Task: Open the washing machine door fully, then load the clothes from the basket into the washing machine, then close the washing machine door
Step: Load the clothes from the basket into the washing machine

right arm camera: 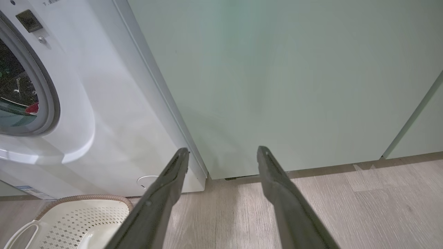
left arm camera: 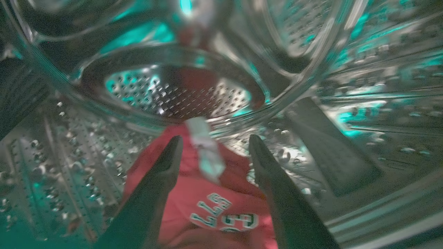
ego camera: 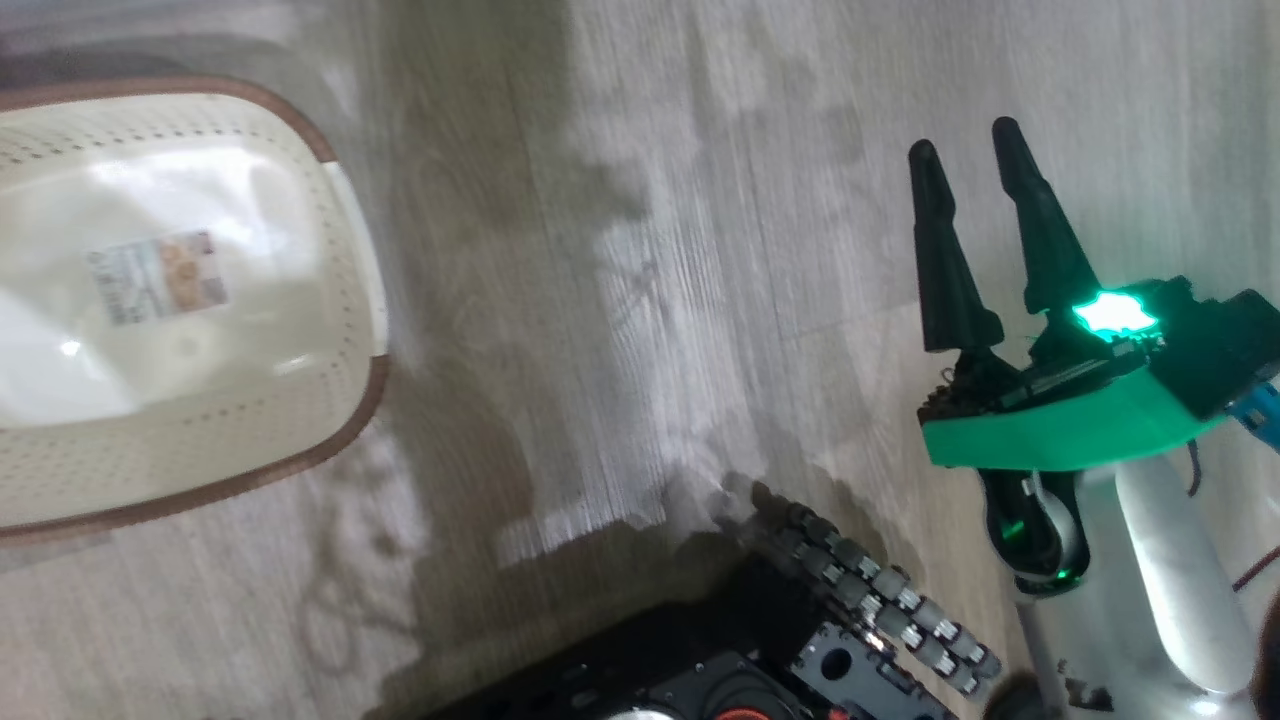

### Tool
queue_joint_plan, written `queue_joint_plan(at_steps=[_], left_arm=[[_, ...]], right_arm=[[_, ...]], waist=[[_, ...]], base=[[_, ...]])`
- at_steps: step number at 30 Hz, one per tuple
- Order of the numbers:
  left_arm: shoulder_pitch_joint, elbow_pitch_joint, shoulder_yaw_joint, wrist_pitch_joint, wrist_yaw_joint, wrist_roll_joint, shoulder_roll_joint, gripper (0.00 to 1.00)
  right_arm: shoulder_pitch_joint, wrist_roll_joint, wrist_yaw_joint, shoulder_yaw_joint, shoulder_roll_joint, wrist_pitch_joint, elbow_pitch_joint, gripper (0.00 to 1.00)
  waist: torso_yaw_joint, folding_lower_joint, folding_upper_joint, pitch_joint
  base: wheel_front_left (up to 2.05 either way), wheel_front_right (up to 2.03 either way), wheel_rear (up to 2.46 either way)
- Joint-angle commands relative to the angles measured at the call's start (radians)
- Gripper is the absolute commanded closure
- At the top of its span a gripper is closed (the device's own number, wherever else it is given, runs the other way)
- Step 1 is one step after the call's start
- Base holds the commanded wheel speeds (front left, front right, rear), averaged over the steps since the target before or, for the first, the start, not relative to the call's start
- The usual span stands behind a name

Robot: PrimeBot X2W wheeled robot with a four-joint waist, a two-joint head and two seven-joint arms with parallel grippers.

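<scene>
My left gripper (left arm camera: 215, 143) is inside the washing machine's steel drum (left arm camera: 363, 103), open. The clothes (left arm camera: 207, 207), red fabric with white lettering and a white strip, lie on the drum wall beneath and between its fingers, not pinched. The cream basket (ego camera: 250, 440) stands on the floor at the left of the head view, its floor bare but for a label sticker. My right gripper (ego camera: 963, 140) hangs open over the floor, holding nothing. In the right wrist view it (right arm camera: 223, 152) faces the white washing machine (right arm camera: 114, 114) and the basket (right arm camera: 86, 214). The washing machine door is out of view.
A pale green cabinet (right arm camera: 294, 86) stands right of the washer, down to the wood-look floor (right arm camera: 363, 207). My dark wheeled base (ego camera: 800, 640) is at the bottom of the head view, between basket and right arm.
</scene>
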Motion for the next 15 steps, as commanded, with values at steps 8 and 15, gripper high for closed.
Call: queue_joint_plan(at_steps=[8,15], left_arm=[[0.418,-0.383,0.096,-0.151,0.156,-0.083,-0.015,0.0],[0.746,-0.705,0.139,-0.196,0.292,-0.101,-0.043,0.0]], right_arm=[[0.071,-0.058,0.0,-0.037,-0.007,-0.009,-0.022,0.0],[0.082,-0.101,0.0,-0.067,-0.007,-0.009,-0.011,0.0]], waist=[[0.104,0.0,0.0,-0.118],[0.161,0.0,0.0,-0.175]], base=[[0.0,0.0,0.0],[0.0,0.0,0.0]])
